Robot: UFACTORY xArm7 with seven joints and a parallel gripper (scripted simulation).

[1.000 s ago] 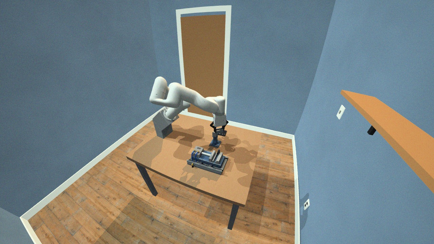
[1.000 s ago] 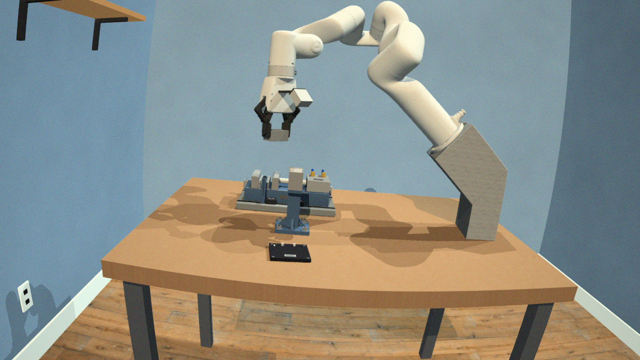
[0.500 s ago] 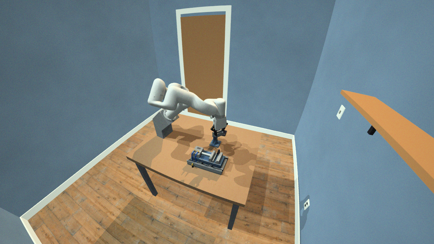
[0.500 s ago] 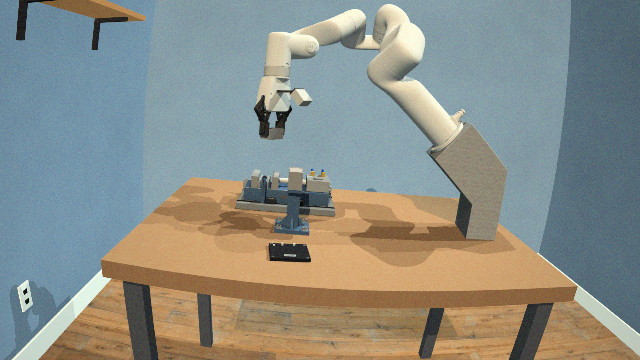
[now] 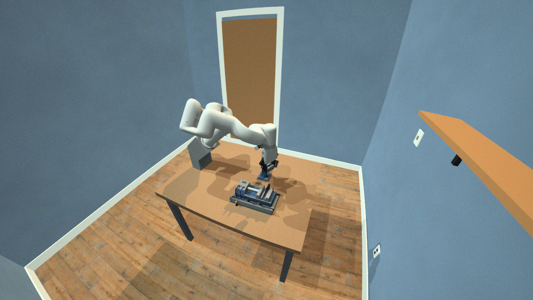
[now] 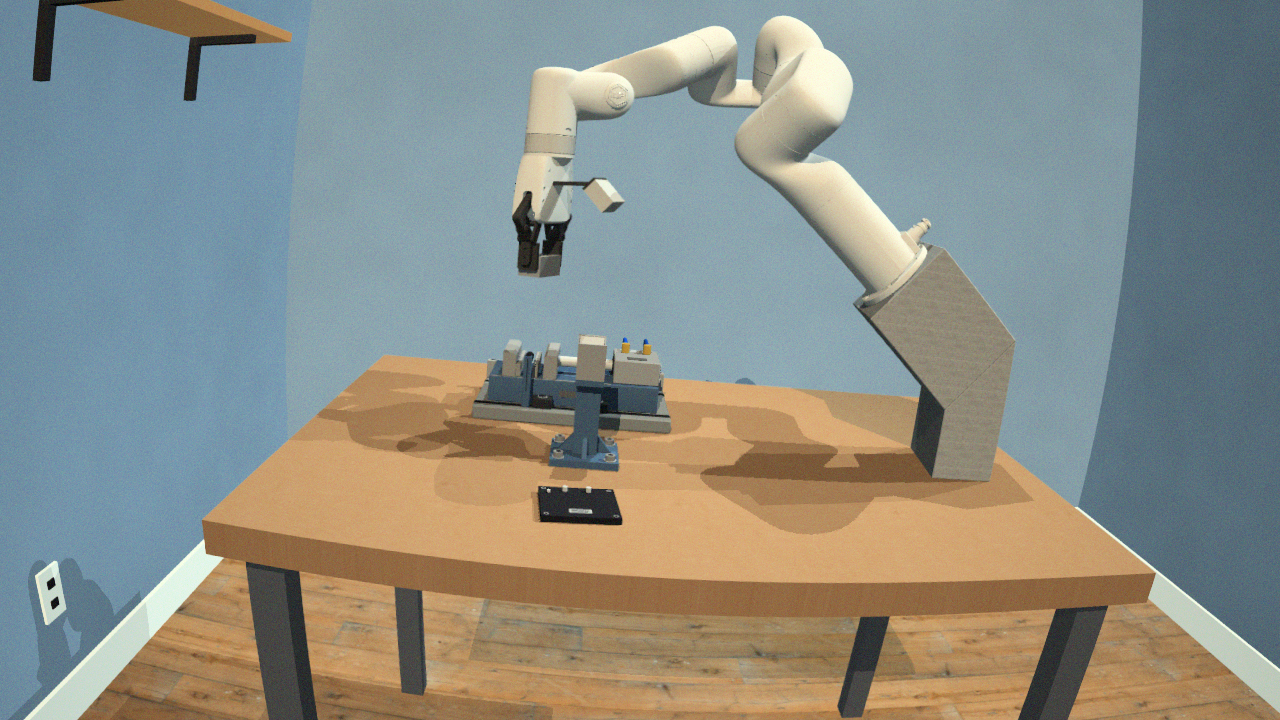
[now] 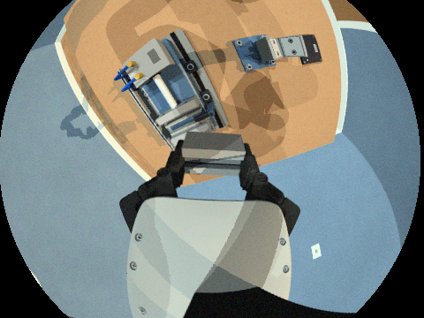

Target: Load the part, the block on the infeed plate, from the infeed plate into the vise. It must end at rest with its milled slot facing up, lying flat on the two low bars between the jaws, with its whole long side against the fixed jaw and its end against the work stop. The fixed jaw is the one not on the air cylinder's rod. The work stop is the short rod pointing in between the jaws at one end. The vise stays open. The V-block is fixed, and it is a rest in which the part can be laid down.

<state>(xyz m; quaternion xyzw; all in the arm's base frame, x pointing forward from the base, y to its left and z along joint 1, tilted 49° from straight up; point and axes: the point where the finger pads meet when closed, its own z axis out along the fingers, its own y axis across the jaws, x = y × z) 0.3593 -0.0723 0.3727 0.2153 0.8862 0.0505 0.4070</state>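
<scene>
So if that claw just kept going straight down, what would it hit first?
Probably the vise. The gripper, shut on the part, points down high above its jaw end, so the part would touch first. Depth is unclear; it might meet the table just beside.

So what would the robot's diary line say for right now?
fingers: shut on block | block: high above table | vise: open, no block in it | black plate: bare
</scene>
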